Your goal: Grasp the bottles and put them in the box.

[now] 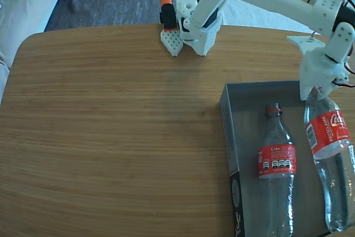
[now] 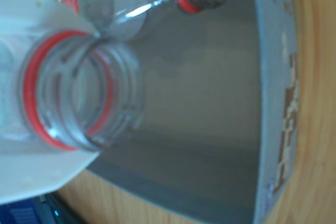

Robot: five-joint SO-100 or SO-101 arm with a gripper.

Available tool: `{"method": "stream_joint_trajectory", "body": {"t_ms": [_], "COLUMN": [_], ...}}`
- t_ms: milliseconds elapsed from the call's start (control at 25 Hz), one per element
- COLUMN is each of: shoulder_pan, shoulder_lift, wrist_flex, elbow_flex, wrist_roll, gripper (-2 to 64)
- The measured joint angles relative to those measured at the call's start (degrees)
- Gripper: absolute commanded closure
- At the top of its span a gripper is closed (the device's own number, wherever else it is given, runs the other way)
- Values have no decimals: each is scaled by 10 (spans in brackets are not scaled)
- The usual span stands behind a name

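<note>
Your jaws grip the second bottle (image 1: 327, 137) at its neck, over the box (image 1: 226, 131) on the bench (image 1: 111, 137), beside the bottle already inside (image 1: 276, 165). Empty, thin, slick plastic: expect it light and crushable, so keep to the stiff neck ring (image 2: 37, 77).

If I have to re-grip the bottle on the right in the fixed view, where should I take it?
Probably at the neck, as the gripper does now, coming from above. The right bottle is narrowest there, its red ring gives a ledge, and the box walls and second bottle crowd its body.
</note>
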Motion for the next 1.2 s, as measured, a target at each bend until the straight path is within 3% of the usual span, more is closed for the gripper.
{"method": "stream_joint_trajectory", "body": {"t_ms": [1200], "shoulder_pan": [0], "shoulder_lift": [-101], "wrist_flex": [1], "elbow_flex": [-83], "wrist_roll": [0], "gripper": [617]}}
